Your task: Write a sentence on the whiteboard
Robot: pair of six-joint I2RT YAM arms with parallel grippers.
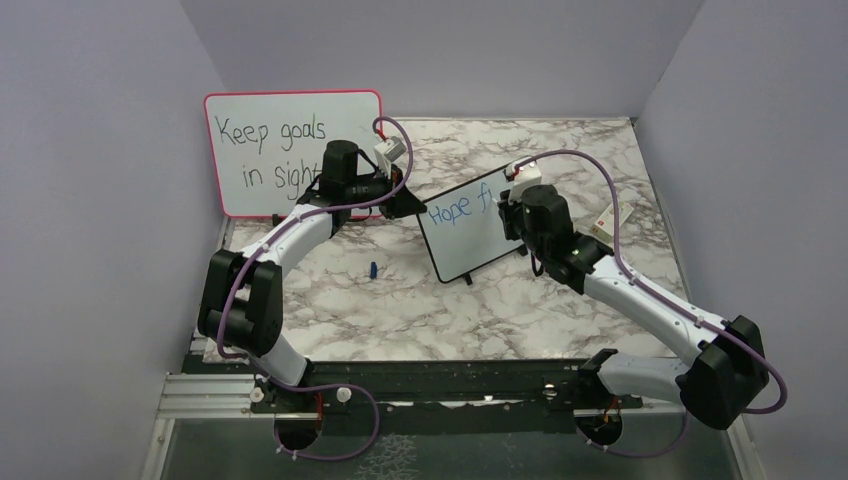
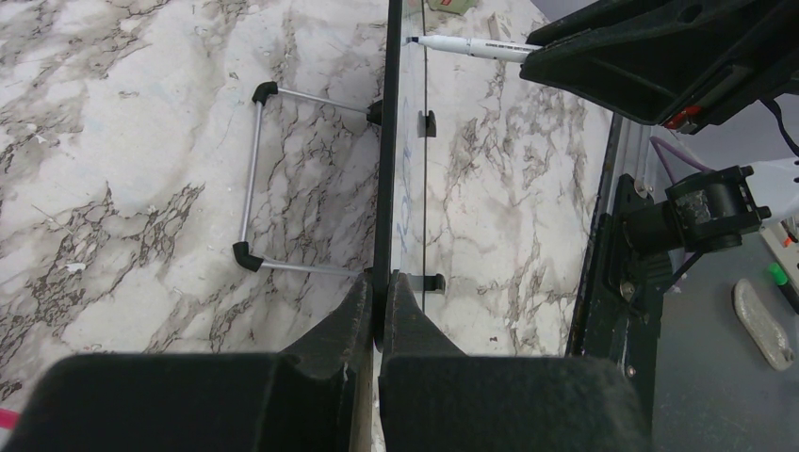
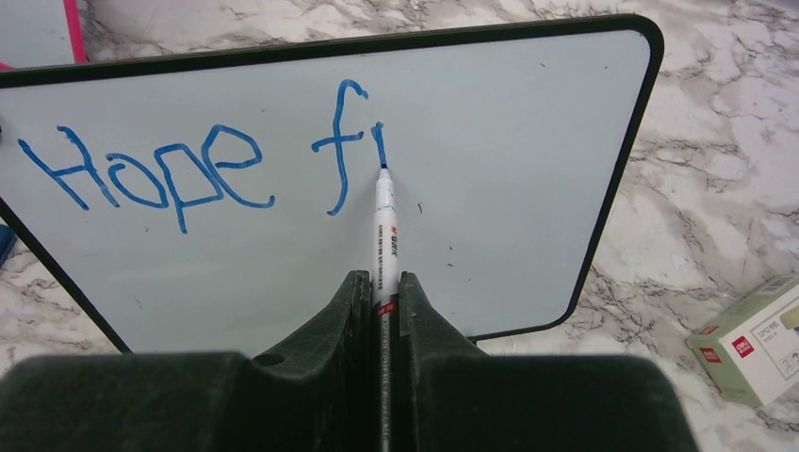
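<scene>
Overhead, the right gripper (image 1: pixel 512 215) partly covers the sentence (image 1: pixel 452 213).

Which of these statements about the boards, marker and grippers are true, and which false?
1. The right gripper holds a marker with its tip on the whiteboard. True.
2. The blue writing reads "Hope fuels hearts." False: only "Hope f" plus one stroke.
3. The left gripper is open, off the whiteboard. False: it is shut on its edge.
4. A pink-framed board with black writing stands behind. True.
</scene>
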